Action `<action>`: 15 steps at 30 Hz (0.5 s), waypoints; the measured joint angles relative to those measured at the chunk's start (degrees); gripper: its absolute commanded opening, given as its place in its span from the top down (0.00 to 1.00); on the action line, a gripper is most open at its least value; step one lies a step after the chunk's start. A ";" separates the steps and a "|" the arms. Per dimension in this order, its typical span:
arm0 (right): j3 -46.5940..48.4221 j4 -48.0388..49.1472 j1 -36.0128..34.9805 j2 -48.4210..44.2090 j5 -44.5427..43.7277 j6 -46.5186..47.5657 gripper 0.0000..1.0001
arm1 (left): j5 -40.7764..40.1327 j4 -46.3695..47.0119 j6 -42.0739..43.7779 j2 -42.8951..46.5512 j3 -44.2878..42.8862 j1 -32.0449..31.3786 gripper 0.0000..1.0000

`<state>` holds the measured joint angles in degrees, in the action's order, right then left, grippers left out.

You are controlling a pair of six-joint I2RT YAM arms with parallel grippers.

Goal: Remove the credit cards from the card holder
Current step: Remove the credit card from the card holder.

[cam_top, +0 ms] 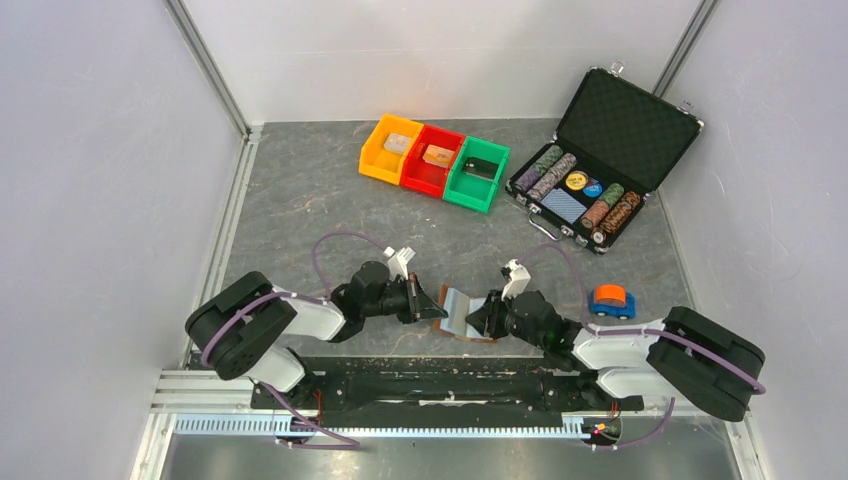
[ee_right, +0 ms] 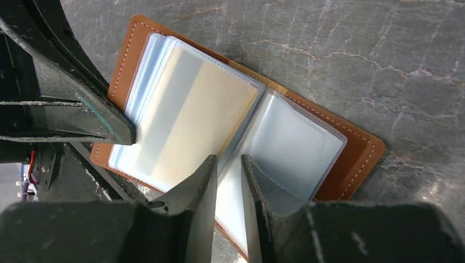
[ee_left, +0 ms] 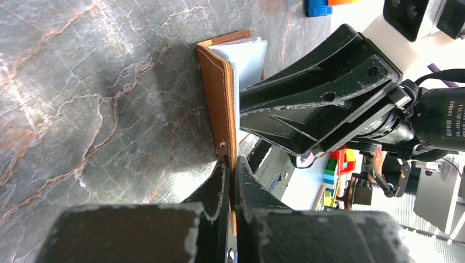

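- Overhead, you see the card holder (cam_top: pixel 460 315) on the table (cam_top: pixel 300 210) near the front edge, wedged between the left gripper (cam_top: pixel 437 305) and the right gripper (cam_top: pixel 482 318). The two cover its ends, so only a pale striped middle and a brown corner show.
- From that height both pincers are too small and dark for you to read their jaws.
- Farther back stand a row of bins (cam_top: pixel 468 193) and an open chip case (cam_top: pixel 630 120), and a toy car (cam_top: pixel 610 300) sits beside the right arm. What lies in the bins is too blurred to name.
- In the left wrist view, your left gripper is clenched on the edge of the holder's brown cover. Its fingers (ee_left: pixel 211 197) meet with only the leather between them.
- That cover is seen almost edge-on. Pale blue pockets (ee_left: pixel 249 55) peek out behind it, and the right gripper's black body hides everything beyond.
- In the right wrist view, the holder lies spread open on the stone-patterned top with its clear sleeves (ee_right: pixel 285 142) fanned out.
- A tan credit card (ee_right: pixel 203 115) sits inside a sleeve on the left half, its face clouded by the plastic. You cannot tell whether other sleeves hold cards.
- Your right gripper's jaws stand a narrow gap apart over the fold of the sleeves. You cannot tell whether they nip a sleeve or merely hang above it.
- The left gripper blocks the middle of the holder's left edge, and the lower edge is cut off behind the right fingers.
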<state>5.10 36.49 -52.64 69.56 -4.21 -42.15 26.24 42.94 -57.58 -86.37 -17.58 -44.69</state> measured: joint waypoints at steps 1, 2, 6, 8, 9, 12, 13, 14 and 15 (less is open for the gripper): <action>0.48 -0.68 0.00 -0.04 0.15 0.07 0.69 | -0.42 -0.76 0.00 0.61 0.07 -0.02 0.98; 0.98 -1.42 0.00 -0.20 0.33 0.17 0.68 | -0.83 -1.62 0.02 1.53 0.28 0.00 0.98; 2.36 -3.39 0.00 -0.74 0.96 0.09 0.61 | -3.56 -6.67 0.20 7.52 1.60 -0.02 0.98; 2.89 -3.82 0.00 -0.85 1.51 -0.33 0.57 | -4.94 -8.96 0.26 10.88 2.38 -0.02 0.98; 3.17 -4.00 0.00 -0.85 1.92 -0.52 0.56 | -5.68 -10.25 0.33 12.57 2.78 -0.02 0.98; 3.91 -3.93 0.00 -0.52 3.23 -1.31 0.51 | -7.82 -13.00 0.46 16.48 3.89 -0.02 0.98; 4.11 -3.85 0.00 -0.15 3.91 -1.60 0.49 | -8.35 -13.70 0.46 17.42 4.17 -0.02 0.98; 4.22 -3.58 -0.02 0.22 4.46 -1.84 0.48 | -8.83 -14.23 0.46 18.14 4.42 -0.02 0.98; 4.33 -3.28 -0.11 0.68 4.92 -2.08 0.45 | -9.27 -14.64 0.46 18.60 4.59 -0.02 0.98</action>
<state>9.43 33.21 -52.75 70.24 0.71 -44.23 16.97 28.29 -57.12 -67.77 -12.99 -44.71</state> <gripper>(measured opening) 0.500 0.045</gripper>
